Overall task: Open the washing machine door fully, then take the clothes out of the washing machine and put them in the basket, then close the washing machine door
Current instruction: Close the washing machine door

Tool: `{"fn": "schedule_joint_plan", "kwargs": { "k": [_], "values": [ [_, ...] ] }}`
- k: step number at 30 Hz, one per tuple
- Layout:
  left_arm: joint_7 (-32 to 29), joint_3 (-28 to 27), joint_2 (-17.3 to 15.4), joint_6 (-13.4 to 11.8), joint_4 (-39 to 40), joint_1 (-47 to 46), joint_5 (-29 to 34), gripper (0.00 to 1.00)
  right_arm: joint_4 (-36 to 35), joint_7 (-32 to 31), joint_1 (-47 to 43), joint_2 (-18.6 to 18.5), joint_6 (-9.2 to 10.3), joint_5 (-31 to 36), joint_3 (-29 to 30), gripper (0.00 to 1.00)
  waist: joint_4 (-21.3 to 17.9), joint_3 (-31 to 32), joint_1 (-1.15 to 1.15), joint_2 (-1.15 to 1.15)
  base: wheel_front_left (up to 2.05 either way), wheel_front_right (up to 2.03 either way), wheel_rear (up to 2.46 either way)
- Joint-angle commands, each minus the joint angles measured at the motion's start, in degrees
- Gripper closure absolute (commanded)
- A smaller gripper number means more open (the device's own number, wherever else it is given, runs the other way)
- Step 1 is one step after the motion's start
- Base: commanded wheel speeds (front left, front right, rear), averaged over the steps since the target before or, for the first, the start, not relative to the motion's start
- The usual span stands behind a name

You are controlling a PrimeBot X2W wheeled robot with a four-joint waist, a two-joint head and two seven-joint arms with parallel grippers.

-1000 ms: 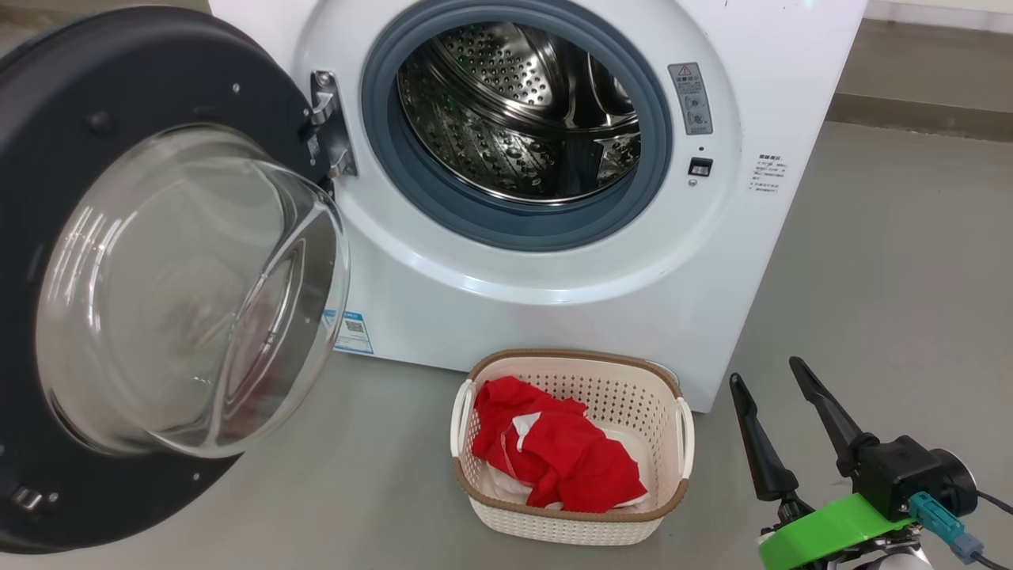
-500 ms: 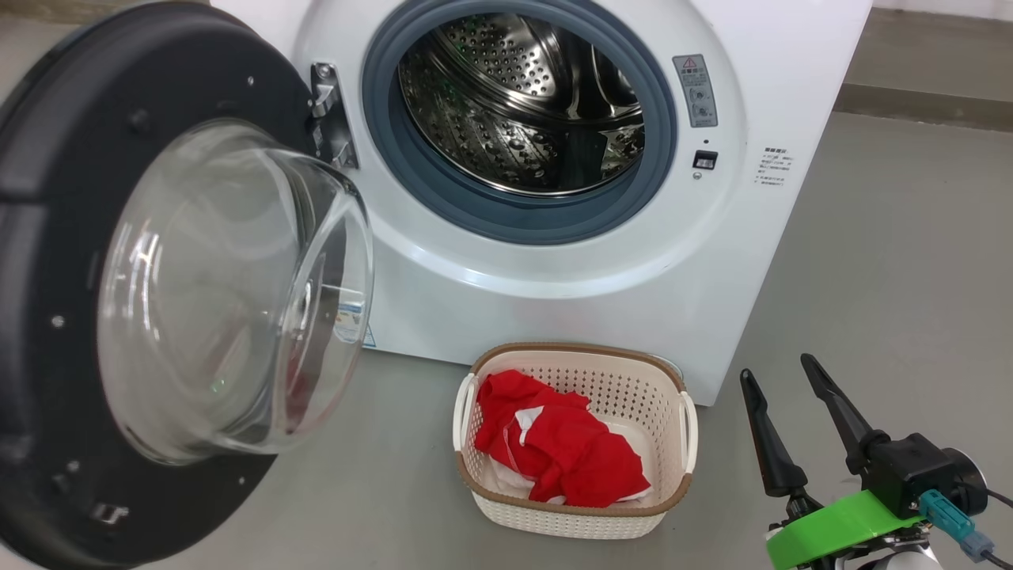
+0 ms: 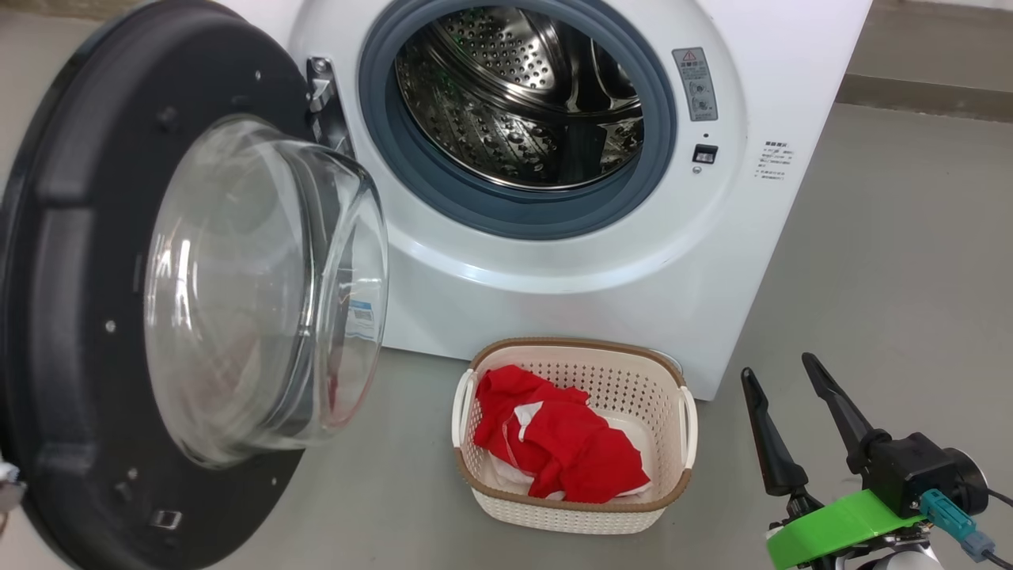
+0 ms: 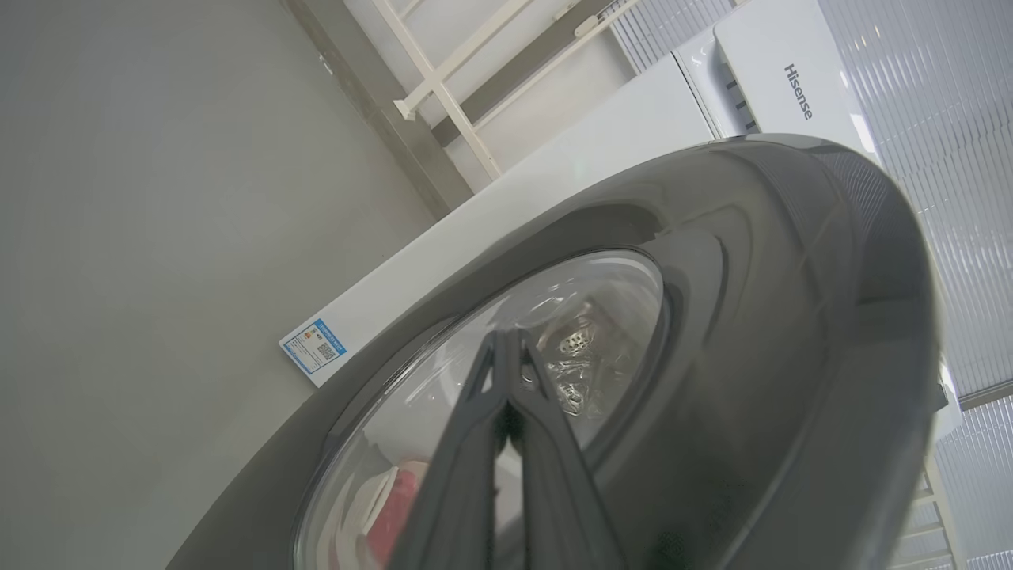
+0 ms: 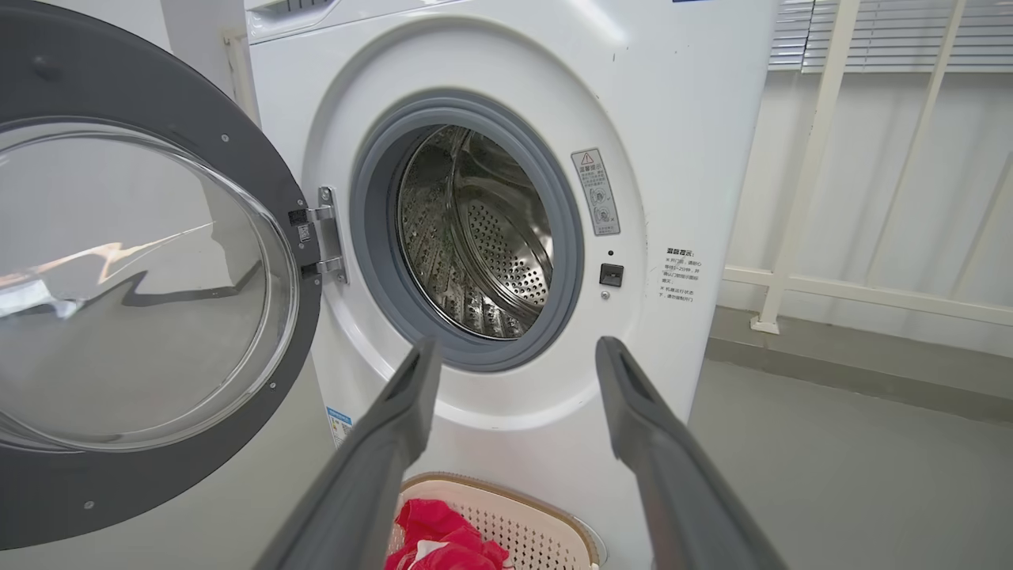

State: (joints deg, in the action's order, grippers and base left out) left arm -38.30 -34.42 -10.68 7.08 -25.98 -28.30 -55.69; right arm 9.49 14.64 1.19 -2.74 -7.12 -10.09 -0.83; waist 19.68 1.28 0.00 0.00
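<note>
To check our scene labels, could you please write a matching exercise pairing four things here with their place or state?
Things: 1 washing machine door; 2 clothes; 3 basket; 4 right gripper.
States: A lying in the basket; B fingers apart, holding nothing; C on the floor before the washing machine; D swung wide open.
Pairs: 1-D, 2-A, 3-C, 4-B.

- Your head camera looks forward and down from above onto the washing machine [image 3: 554, 301] front and the basket [image 3: 570, 518] at its foot.
- Your left wrist camera sits very near the washing machine door [image 4: 752, 356], on its outer face, rolled sideways.
- Your right wrist camera looks level into the drum [image 5: 483, 237] from low and farther back.
- All three share the door.
</note>
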Motion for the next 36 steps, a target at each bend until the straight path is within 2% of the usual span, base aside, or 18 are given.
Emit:
{"fn": "schedule_joint_plan", "kwargs": {
  "k": [1, 20, 36],
  "values": [
    [-1.59, 0.11, -0.39, 0.34, 3.72, 0.92, -1.31, 1.00, -1.49, 0.36, 1.70, -0.17, -0.36, -0.18, -1.19, 0.00, -0.17, -0.07, 0.00, 0.00, 0.00, 0.00, 0.00],
    [-6.49, 3.63, 6.16, -0.69, 17.47, 8.33, -4.76, 1.00, -1.21, 0.36, 1.82, -0.14, -0.36, -0.99, -1.57, 0.00, -1.45, 0.10, 0.00, 0.00, 0.00, 0.00, 0.00],
    [-6.32, 8.75, 7.62, -1.47, 20.13, 11.14, -7.99, 1.00, -0.84, 0.36, 1.85, -0.14, -0.36, -1.04, -1.84, 0.00, -3.54, 0.33, 0.00, 0.00, 0.00, 0.00, 0.00]
  ]
}}
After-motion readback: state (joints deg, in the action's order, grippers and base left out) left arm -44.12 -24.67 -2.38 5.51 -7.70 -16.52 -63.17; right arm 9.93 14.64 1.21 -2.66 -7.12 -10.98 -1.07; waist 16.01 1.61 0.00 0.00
